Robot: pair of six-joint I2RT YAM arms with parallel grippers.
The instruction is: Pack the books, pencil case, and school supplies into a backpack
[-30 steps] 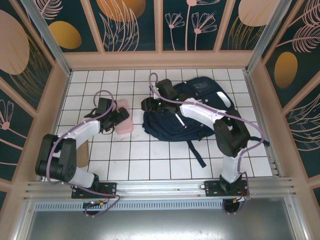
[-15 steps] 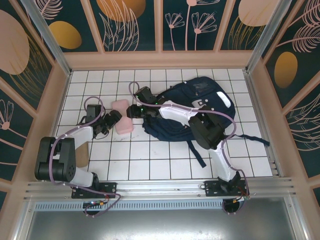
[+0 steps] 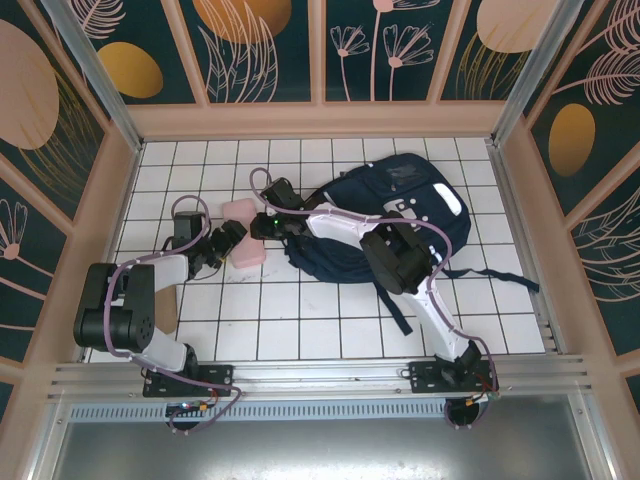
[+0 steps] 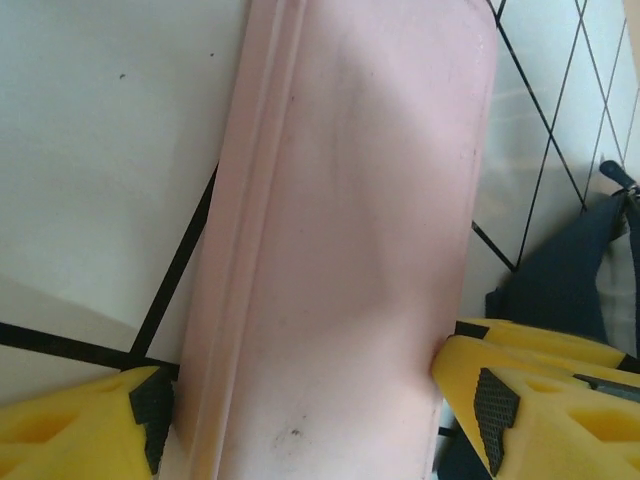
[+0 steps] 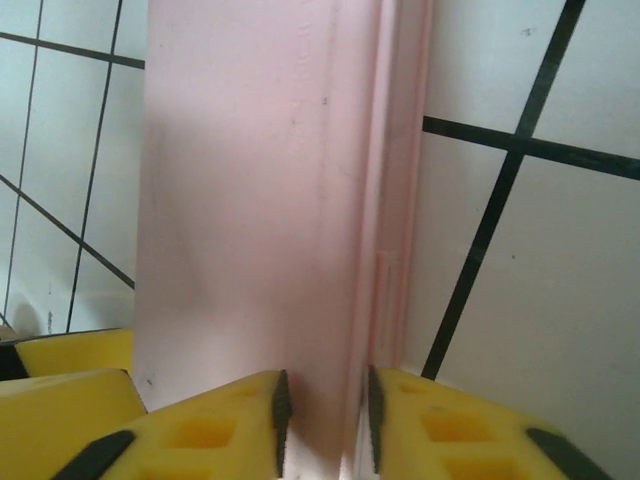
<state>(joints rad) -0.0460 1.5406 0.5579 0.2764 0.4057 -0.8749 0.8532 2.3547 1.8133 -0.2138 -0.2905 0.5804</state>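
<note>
On the left half of the white tiled table point(image 3: 300, 320), the left gripper point(image 3: 228, 240) lies low over the near end of the pencil case point(image 4: 340, 230). Its yellow fingers point(image 4: 90, 425) are spread wide, one against each long edge of the pale-pink pouch. They seem to hold it across its width, though how firmly they press I cannot tell. The pouch lies flat on the tiles, just beside the left end of the backpack point(image 3: 400, 215) and outside it. From the other side, the right gripper point(image 5: 325, 415) reaches across from the bag to the same pouch. Its pads point(image 5: 283, 410) are drawn close together, with a gap still between them, over the raised seam point(image 5: 395, 150) that runs along one long edge. Further right, the navy backpack lies slumped on the table, its straps trailing toward the near edge. From above I cannot tell whether its mouth is open. The step in hand looks like the pick-up of the pencil case, with both arms on it at once, perhaps one steadying while the other takes hold. Next, I judge, one gripper must let go so the other can lift the pouch clear. It would then carry the pouch the short way right to the bag's opening. A pinch on a thin seam may slip, so a slow lift seems wise.
</note>
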